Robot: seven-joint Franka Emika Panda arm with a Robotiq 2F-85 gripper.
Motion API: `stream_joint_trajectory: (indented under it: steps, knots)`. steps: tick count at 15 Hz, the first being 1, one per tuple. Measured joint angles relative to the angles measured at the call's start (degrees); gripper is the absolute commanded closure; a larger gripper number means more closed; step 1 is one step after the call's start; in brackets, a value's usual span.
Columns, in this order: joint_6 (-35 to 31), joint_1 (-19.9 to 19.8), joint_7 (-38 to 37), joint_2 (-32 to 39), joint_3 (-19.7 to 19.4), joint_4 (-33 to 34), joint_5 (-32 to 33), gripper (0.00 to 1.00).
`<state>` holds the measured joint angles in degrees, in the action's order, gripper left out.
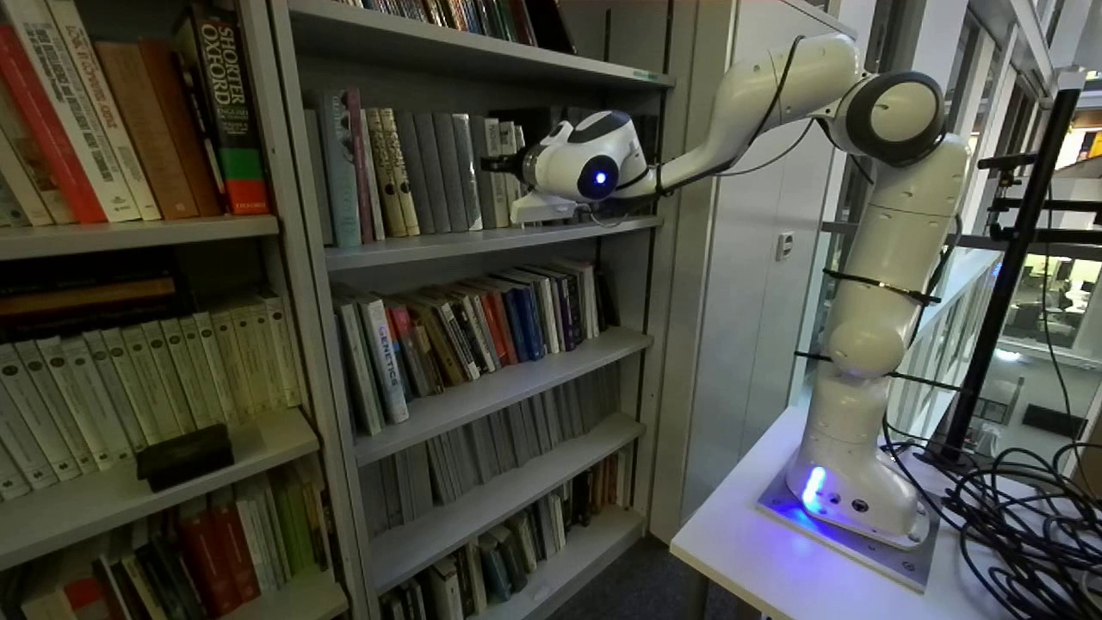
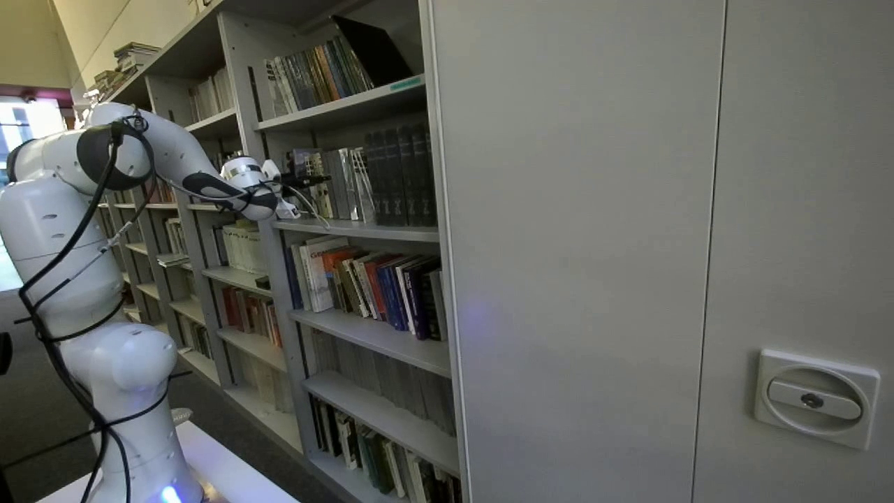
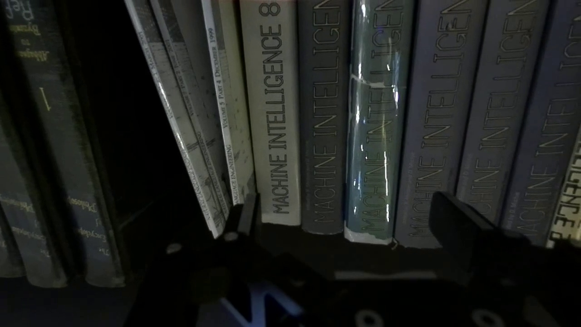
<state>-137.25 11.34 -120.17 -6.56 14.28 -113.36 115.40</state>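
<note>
My gripper (image 3: 343, 200) is open and empty in the wrist view, its two dark fingers wide apart in front of a row of upright books. Between the fingers stand a pale book (image 3: 279, 113), a dark grey book (image 3: 323, 118) and a glossy green-blue book (image 3: 376, 118), all marked "Machine Intelligence". The right finger overlaps a purple-grey book (image 3: 435, 118). Thin journals (image 3: 181, 118) lean near the left finger. Contact with any book cannot be told. In both exterior views the gripper (image 1: 499, 164) (image 2: 311, 181) is at the upper-middle shelf, before the grey books (image 1: 439, 172).
Dark encyclopedia volumes (image 3: 77, 136) stand left of a dark gap in the wrist view. A shelf board (image 1: 491, 241) lies below the gripper, another (image 1: 482, 43) above. A cabinet door (image 2: 580, 244) adjoins the bookcase. The arm stands on a white table (image 1: 740, 517) beside coiled cables (image 1: 1024, 525).
</note>
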Motion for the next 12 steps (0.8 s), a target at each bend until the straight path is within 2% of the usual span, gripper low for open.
stream_joint_trajectory:
  steps: [12]
  knots:
    - [0.00,0.06,0.00,0.01,-0.30,-0.09,0.49,0.00]
